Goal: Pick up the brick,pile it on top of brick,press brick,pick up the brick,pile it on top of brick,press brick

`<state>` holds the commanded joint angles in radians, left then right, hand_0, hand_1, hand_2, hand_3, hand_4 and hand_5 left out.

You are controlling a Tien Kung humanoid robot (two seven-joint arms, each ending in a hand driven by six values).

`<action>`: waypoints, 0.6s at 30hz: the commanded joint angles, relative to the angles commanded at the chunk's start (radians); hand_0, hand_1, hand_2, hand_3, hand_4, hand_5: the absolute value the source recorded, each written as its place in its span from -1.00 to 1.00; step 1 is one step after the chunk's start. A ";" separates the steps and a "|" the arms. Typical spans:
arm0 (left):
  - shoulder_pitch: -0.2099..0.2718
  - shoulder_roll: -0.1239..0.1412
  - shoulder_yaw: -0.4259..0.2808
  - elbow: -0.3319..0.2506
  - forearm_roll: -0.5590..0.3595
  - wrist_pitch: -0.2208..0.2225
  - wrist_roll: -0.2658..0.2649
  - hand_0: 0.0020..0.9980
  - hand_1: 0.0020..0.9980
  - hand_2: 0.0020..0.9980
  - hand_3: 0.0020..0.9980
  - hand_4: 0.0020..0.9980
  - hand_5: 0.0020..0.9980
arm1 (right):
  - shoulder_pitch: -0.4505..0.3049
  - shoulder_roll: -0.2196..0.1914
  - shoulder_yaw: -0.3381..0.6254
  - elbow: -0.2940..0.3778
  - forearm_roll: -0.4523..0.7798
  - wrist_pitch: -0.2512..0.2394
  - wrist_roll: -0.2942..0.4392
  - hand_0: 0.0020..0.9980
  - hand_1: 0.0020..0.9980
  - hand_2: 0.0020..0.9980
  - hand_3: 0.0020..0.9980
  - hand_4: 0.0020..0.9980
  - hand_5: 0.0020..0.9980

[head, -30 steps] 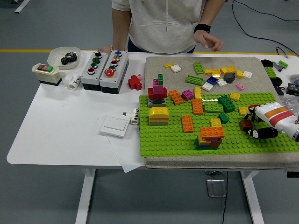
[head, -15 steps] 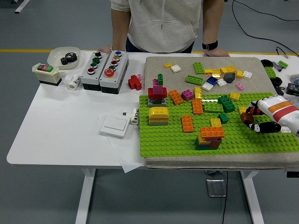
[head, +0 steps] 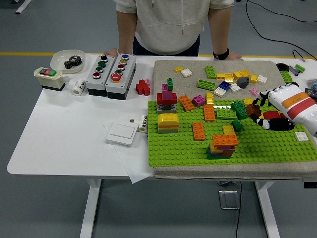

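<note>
The right hand reaches in over the right side of the green baseplate, fingers curled around a brown brick. The orange-topped stack stands nearer and left. A person's hands rest on the bench's far edge.

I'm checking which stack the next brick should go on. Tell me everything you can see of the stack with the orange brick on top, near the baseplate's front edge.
The brick stack stands upright on the green baseplate, toward its near edge. An orange studded brick caps it, a yellow brick sits just behind, and blue and green edges show at the base. It looks like glossy plastic. Nothing touches it; the right robot hand is well away.
</note>
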<state>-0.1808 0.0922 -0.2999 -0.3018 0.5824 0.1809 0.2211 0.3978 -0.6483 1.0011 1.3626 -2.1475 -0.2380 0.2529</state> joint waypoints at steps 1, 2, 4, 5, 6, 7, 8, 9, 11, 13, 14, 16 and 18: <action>0.000 0.000 0.000 0.000 -0.001 0.000 0.000 0.61 0.58 0.58 0.18 0.31 0.35 | -0.008 -0.005 0.000 0.023 -0.004 0.006 -0.007 -0.47 -0.17 -0.04 0.06 0.38 -0.10; -0.001 0.001 0.001 0.000 -0.001 0.000 0.000 0.61 0.58 0.58 0.18 0.31 0.35 | -0.013 -0.008 -0.001 0.044 -0.007 0.010 -0.011 -0.46 -0.17 -0.03 0.06 0.38 -0.10; -0.001 0.001 0.000 0.000 -0.001 0.000 0.000 0.61 0.58 0.58 0.18 0.31 0.35 | -0.018 -0.013 -0.006 0.064 -0.014 0.020 -0.018 -0.46 -0.17 -0.03 0.06 0.38 -0.10; -0.002 0.001 0.000 0.000 0.000 0.000 0.000 0.61 0.58 0.58 0.18 0.31 0.35 | -0.026 -0.018 -0.015 0.093 -0.024 0.033 -0.028 -0.46 -0.17 -0.03 0.06 0.38 -0.10; -0.002 0.001 0.000 0.000 0.000 0.000 0.000 0.61 0.58 0.58 0.18 0.31 0.35 | -0.028 -0.019 -0.017 0.100 -0.026 0.036 -0.030 -0.46 -0.17 -0.03 0.06 0.38 -0.10; -0.002 0.001 0.000 0.000 0.000 0.000 0.000 0.61 0.58 0.58 0.18 0.31 0.35 | -0.032 -0.019 -0.022 0.112 -0.032 0.040 -0.035 -0.46 -0.17 -0.03 0.06 0.38 -0.10; -0.001 0.001 0.000 0.001 0.000 0.000 0.001 0.61 0.58 0.58 0.18 0.31 0.35 | -0.034 -0.019 -0.027 0.121 -0.037 0.044 -0.039 -0.45 -0.17 -0.03 0.06 0.39 -0.10; -0.001 0.001 0.000 0.001 0.000 0.000 0.001 0.61 0.58 0.58 0.18 0.31 0.35 | -0.037 -0.019 -0.034 0.131 -0.042 0.048 -0.043 -0.45 -0.17 -0.03 0.06 0.39 -0.10; -0.001 0.000 0.000 0.000 0.000 0.001 0.001 0.61 0.58 0.58 0.18 0.31 0.35 | -0.040 -0.018 -0.043 0.143 -0.047 0.053 -0.049 -0.45 -0.17 -0.03 0.06 0.39 -0.10; 0.000 0.000 0.001 0.000 0.000 0.002 0.001 0.61 0.58 0.58 0.18 0.31 0.35 | -0.042 -0.016 -0.049 0.152 -0.052 0.056 -0.054 -0.45 -0.17 -0.03 0.06 0.39 -0.10; 0.000 0.000 0.001 0.000 0.000 0.002 0.001 0.60 0.58 0.58 0.18 0.31 0.35 | -0.044 -0.016 -0.051 0.157 -0.056 0.056 -0.056 -0.46 -0.16 -0.02 0.07 0.39 -0.10; 0.000 0.001 0.001 -0.001 -0.001 0.003 0.000 0.60 0.58 0.58 0.18 0.31 0.35 | -0.047 -0.016 -0.054 0.165 -0.060 0.057 -0.059 -0.46 -0.16 -0.02 0.07 0.39 -0.10; 0.000 0.001 0.002 -0.001 -0.002 0.003 -0.001 0.60 0.58 0.58 0.18 0.31 0.35 | -0.050 -0.017 -0.057 0.173 -0.063 0.056 -0.062 -0.46 -0.16 -0.02 0.07 0.39 -0.10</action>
<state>-0.1813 0.0932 -0.2981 -0.3024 0.5802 0.1842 0.2206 0.3477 -0.6655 0.9441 1.5351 -2.2103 -0.1815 0.1910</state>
